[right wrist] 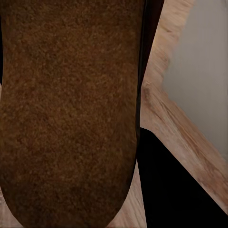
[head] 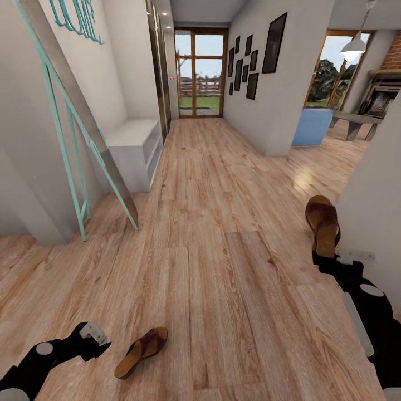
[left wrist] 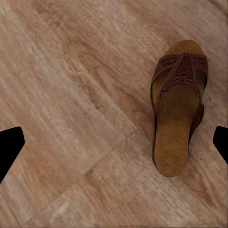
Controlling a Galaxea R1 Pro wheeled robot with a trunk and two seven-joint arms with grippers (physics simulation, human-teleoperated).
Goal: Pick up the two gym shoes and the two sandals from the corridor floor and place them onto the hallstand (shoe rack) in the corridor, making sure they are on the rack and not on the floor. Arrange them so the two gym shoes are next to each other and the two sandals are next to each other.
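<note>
Weighing the risks: the sandal in the right gripper looked held by its heel end only, so it could have tipped or slipped out on the way to the rack.
Held sandal: right jaws closed on it, toe pointing away.
Left gripper: spread wide, empty.
Loose sandal: flat on the corridor floor, just beside that gripper, nearer one finger than centred.
Grey bench: well apart, by the left wall.

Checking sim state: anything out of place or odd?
One sandal lies alone on the corridor floor by the left gripper; its mate is apart, at the right gripper's tip.
</note>
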